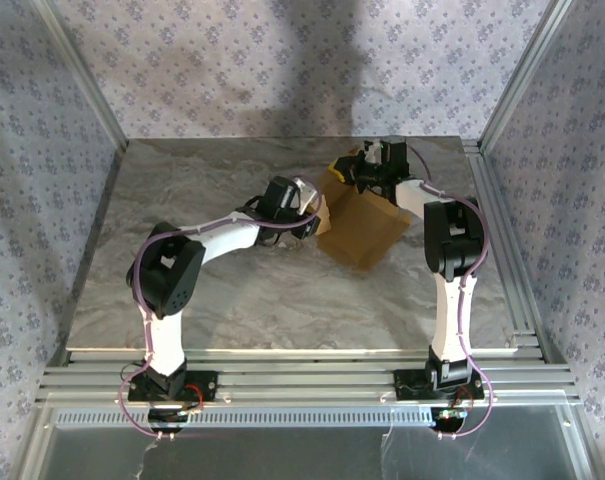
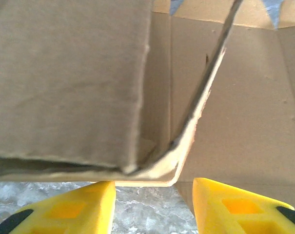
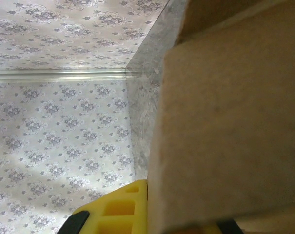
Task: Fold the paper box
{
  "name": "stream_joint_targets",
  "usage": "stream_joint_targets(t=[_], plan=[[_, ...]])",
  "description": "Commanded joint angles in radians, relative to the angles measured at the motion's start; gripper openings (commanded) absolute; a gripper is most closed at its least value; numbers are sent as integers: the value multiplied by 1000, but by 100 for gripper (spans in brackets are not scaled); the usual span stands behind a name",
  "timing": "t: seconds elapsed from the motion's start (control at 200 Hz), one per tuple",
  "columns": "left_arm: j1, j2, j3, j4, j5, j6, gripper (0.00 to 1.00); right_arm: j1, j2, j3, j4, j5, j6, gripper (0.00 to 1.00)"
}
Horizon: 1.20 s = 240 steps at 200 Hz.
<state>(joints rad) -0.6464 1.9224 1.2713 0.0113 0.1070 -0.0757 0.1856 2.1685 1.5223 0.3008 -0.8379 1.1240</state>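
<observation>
The left pincer [image 2: 154, 209] stands half open, its yellow jaws either side of a bent corner of the paper box [image 2: 69, 83] and gripping nothing. If it pushes in from here without closing, that corner looks likely to buckle or slide past the jaws, and the raised flap could spring back flat. The right pincer [image 1: 368, 168] is closed tight. As far as I can make out from its own camera, it has a panel of the cardboard pinched, though one jaw is hidden behind the sheet. A hold that thin is a weak anchor, I'd say: a hard shove from the left might tear the board there or swing the whole box round it. The box sits half-formed toward the far right of the table [image 1: 212, 300], between the two arms, and the smooth top would let it skate.
</observation>
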Motion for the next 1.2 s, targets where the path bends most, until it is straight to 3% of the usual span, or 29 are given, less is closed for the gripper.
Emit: stream_joint_targets(t=[0.0,0.41,0.615,0.83,1.054,1.144,1.194], plan=[[-15,36,50,11,-154,-69,47,11,-4,-34,-49,5,-10,0],[-22,50,26,122,-226,-267,48,11,-7,-43,-33,10,7,0],[-25,74,39,150,-294,-347,41,16,-23,-72,9,25,39,0],[-37,123,114,66,-383,-365,34,24,-45,-114,44,55,67,0],[-57,190,239,-119,-551,-395,16,28,-65,-140,55,85,88,0],[-64,217,289,-191,-602,-406,0,28,-70,-145,58,95,96,0],[-68,229,316,-232,-639,-422,0,28,-73,-149,60,102,100,0]])
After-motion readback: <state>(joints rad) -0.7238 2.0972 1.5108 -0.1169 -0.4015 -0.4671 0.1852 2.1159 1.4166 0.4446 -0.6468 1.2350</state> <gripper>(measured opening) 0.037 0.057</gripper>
